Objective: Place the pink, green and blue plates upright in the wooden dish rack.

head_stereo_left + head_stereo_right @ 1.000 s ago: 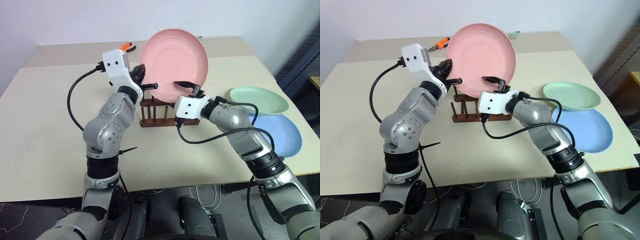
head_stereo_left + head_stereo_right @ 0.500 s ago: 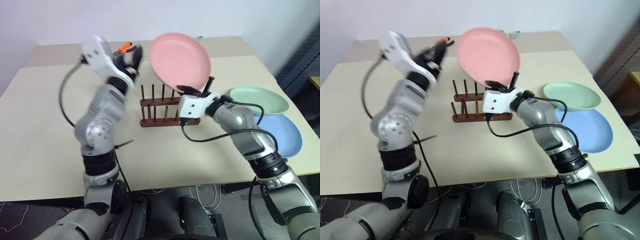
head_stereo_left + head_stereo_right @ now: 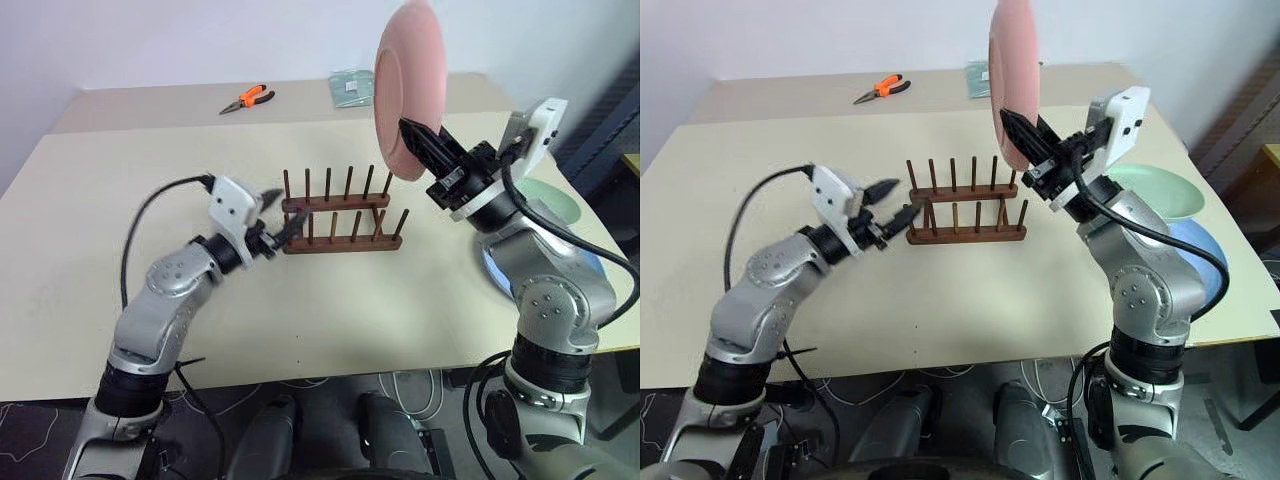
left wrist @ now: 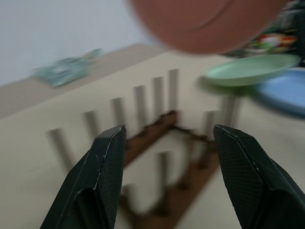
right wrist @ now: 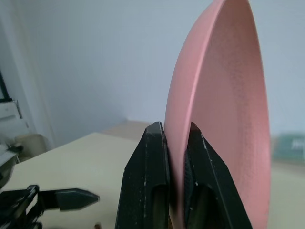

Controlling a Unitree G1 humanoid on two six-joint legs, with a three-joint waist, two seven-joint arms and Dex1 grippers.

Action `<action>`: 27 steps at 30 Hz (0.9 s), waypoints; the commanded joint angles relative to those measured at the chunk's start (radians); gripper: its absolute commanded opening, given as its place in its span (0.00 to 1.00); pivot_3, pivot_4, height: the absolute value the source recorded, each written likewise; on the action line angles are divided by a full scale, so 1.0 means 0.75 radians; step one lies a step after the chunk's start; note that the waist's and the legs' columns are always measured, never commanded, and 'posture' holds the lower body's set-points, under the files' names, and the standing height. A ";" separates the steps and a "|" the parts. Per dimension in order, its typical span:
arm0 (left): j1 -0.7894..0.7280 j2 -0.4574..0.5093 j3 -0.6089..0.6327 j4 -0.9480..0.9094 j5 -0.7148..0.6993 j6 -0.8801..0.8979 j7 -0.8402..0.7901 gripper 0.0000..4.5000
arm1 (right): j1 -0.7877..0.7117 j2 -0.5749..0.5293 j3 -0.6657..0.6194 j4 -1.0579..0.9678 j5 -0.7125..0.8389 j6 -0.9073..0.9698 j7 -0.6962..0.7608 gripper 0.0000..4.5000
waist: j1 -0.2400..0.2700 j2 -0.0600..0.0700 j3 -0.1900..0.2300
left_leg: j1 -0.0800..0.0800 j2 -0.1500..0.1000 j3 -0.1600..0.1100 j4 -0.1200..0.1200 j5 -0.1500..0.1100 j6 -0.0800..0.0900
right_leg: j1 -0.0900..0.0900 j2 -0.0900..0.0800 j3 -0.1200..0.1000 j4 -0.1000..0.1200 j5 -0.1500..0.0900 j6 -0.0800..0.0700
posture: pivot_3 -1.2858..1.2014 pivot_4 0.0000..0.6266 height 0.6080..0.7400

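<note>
Pink plate (image 3: pixel 404 85); mint-green plate (image 4: pixel 248 69); blue plate (image 4: pixel 286 93); dark brown rack (image 3: pixel 340 215); orange-handled pliers (image 3: pixel 247 98).

Three plates: one pink plate (image 3: pixel 405 88) up in the air over the worktop (image 3: pixel 90 260), one green plate (image 3: pixel 1160 190) and one blue plate (image 3: pixel 1200 262) at the worktop's right edge. One wooden dish rack (image 3: pixel 340 225) mid-worktop, two bars; the far row shows six pegs, the near row cannot be counted surely. One pair of orange-handled pliers (image 3: pixel 246 98) and one greenish packet (image 3: pixel 352 87) at the far edge.
</note>
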 commanded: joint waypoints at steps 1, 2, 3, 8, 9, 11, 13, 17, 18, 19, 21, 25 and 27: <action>0.014 0.015 -0.015 -0.100 -0.063 0.046 -0.070 0.66 | 0.027 -0.012 -0.011 -0.066 0.053 0.019 -0.047 0.00 | -0.003 0.002 0.000 | 0.000 0.000 0.001 0.000 0.000 0.000 | 0.000 0.000 0.000 0.000 0.000 0.000 | 0.52 0.24 0.94; 0.022 0.018 -0.021 -0.109 -0.059 0.053 -0.081 0.66 | 0.038 -0.016 -0.010 -0.065 0.060 0.025 -0.056 0.00 | -0.004 0.003 0.001 | 0.000 0.000 0.001 0.000 0.000 0.000 | 0.000 0.000 0.000 0.000 0.000 0.000 | 0.52 0.24 0.94; 0.026 0.020 -0.024 -0.114 -0.054 0.056 -0.087 0.66 | 0.045 -0.019 -0.010 -0.064 0.066 0.029 -0.062 0.00 | -0.004 0.004 0.001 | 0.000 0.000 0.002 0.000 0.000 0.000 | 0.000 0.000 0.000 0.000 0.000 0.001 | 0.52 0.24 0.94; 0.052 0.025 -0.033 -0.141 -0.069 0.092 -0.126 0.66 | 0.101 -0.041 0.010 -0.023 0.049 0.039 -0.074 0.00 | 0.000 0.004 0.001 | 0.000 0.000 0.002 0.000 0.000 0.000 | 0.000 0.000 0.000 0.000 0.001 0.003 | 0.52 0.24 0.94; 0.056 0.023 -0.035 -0.145 -0.069 0.095 -0.130 0.66 | 0.107 -0.045 0.015 -0.008 0.044 0.043 -0.076 0.00 | 0.000 0.004 0.001 | 0.000 0.000 0.002 0.000 0.000 0.000 | 0.000 0.000 0.000 0.000 0.001 0.002 | 0.52 0.24 0.94; 0.062 0.021 -0.045 -0.146 -0.058 0.096 -0.132 0.66 | 0.117 -0.048 0.013 0.017 0.062 0.055 -0.074 0.00 | 0.001 0.004 0.001 | 0.000 0.000 0.002 0.001 0.000 0.000 | 0.000 0.000 0.000 0.000 0.001 0.002 | 0.52 0.24 0.94; 0.069 0.022 -0.057 -0.147 -0.045 0.096 -0.135 0.66 | 0.119 -0.051 0.010 0.038 0.063 0.057 -0.082 0.08 | 0.001 0.004 0.001 | 0.000 0.000 0.002 0.001 0.000 0.000 | 0.000 0.000 0.000 0.000 0.001 0.002 | 0.52 0.24 0.94; 0.078 0.016 -0.072 -0.147 -0.039 0.101 -0.138 0.66 | 0.105 -0.084 0.026 0.058 -0.010 0.010 -0.088 0.47 | -0.001 0.004 0.001 | 0.000 0.000 0.002 0.000 0.000 0.000 | 0.000 0.000 0.000 0.000 0.001 0.002 | 0.52 0.24 0.94; 0.082 0.015 -0.077 -0.149 -0.037 0.101 -0.137 0.66 | 0.102 -0.104 0.036 0.056 -0.044 -0.011 -0.083 0.57 | 0.000 0.004 0.001 | 0.000 0.000 0.002 0.000 0.000 0.000 | 0.000 0.000 0.000 0.000 0.001 0.002 | 0.52 0.24 0.94; 0.086 0.015 -0.080 -0.150 -0.036 0.102 -0.137 0.66 | 0.101 -0.124 0.045 0.055 -0.075 -0.030 -0.072 0.69 | 0.000 0.004 0.001 | 0.000 0.000 0.002 0.000 0.000 0.000 | 0.000 0.000 0.000 0.000 0.001 0.002 | 0.52 0.24 0.94; 0.093 0.015 -0.086 -0.151 -0.033 0.100 -0.138 0.66 | 0.109 -0.194 0.052 0.046 -0.124 -0.076 -0.016 0.69 | 0.000 0.004 0.001 | 0.000 0.000 0.002 0.000 0.000 0.000 | 0.000 0.000 0.000 0.000 0.001 0.002 | 0.52 0.24 0.94; 0.103 0.019 -0.081 -0.146 -0.033 0.098 -0.142 0.66 | 0.176 -0.396 -0.009 0.034 -0.152 -0.130 0.169 0.69 | 0.002 0.005 0.002 | 0.000 0.000 0.002 0.001 0.000 0.001 | 0.000 0.000 0.000 -0.001 0.000 0.001 | 0.52 0.24 0.94; 0.109 0.024 -0.074 -0.142 -0.035 0.096 -0.149 0.66 | 0.255 -0.555 -0.065 0.050 -0.173 -0.162 0.313 0.69 | 0.011 0.005 0.002 | -0.001 0.000 0.002 0.001 0.000 0.001 | 0.001 -0.001 0.000 -0.002 0.000 0.001 | 0.52 0.24 0.94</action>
